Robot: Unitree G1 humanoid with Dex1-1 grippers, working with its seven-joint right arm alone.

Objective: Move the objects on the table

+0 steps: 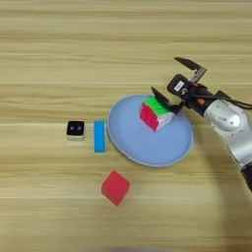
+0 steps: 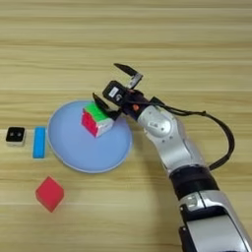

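Plain solid red cube [image 1: 115, 187] sitting lower centre on wooden table [image 1: 44, 64]. Green-and-pink puzzle cube [image 1: 156, 112] resting on round blue plate [image 1: 142, 145], immediately left of black two-fingered gripper [image 1: 172, 78]; fingers spreading wide, lower tip seemingly touching cube, gripping nothing.

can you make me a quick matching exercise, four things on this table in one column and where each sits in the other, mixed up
Things:
1. puzzle cube
2. red cube
3. blue bar
4. black block

Places:
A. leftmost thing, beside the bar
B. on the blue plate, at the right gripper
C. on bare wood, nearer the camera than the plate
D. just off the plate's left rim

Pairs: 1-B, 2-C, 3-D, 4-A
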